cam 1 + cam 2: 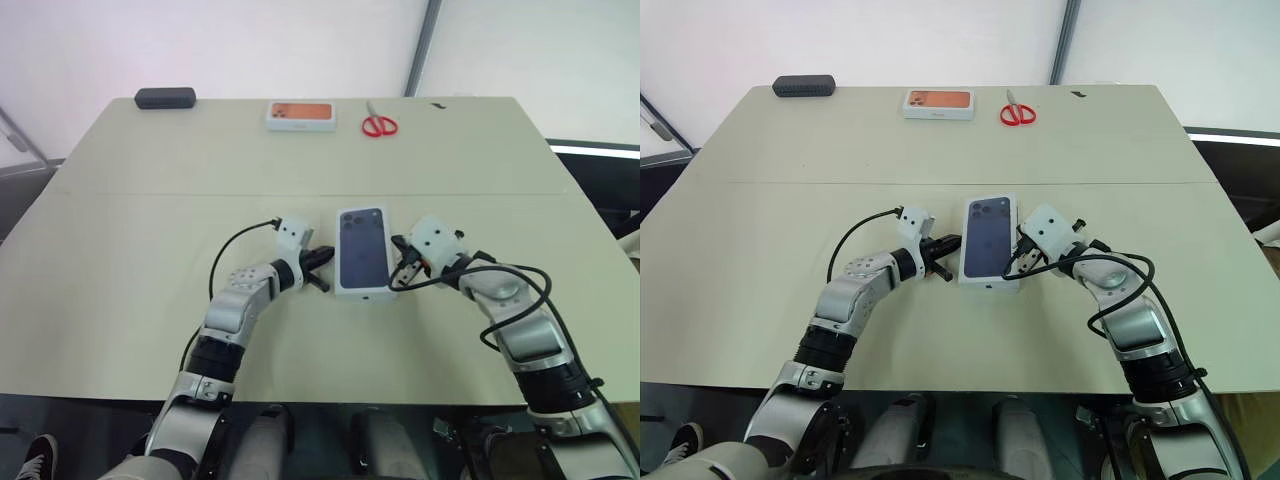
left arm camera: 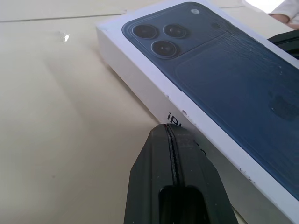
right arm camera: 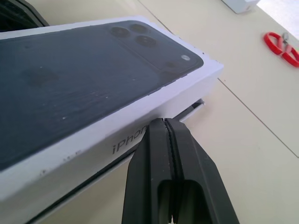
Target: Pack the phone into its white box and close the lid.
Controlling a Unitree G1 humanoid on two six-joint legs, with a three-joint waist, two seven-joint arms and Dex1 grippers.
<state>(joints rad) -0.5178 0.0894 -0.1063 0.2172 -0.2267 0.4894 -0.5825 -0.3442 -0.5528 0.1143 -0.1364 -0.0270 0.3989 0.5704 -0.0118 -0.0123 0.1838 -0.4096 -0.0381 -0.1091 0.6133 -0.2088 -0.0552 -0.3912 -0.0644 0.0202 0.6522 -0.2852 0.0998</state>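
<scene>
Lid [image 1: 362, 251] sits on white box [image 3: 117, 163], both grippers flanking it, jaws closed, empty. Beyond lid on table [image 1: 120, 250]: orange-picture box [image 1: 300, 115], scissors [image 1: 379, 124], dark case [image 1: 165, 98]; nothing between

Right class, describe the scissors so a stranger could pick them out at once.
Start at the table's far edge. Three things lie there in a row; the scissors are the rightmost, beside the orange-pictured box. They alone have red loop handles.
</scene>
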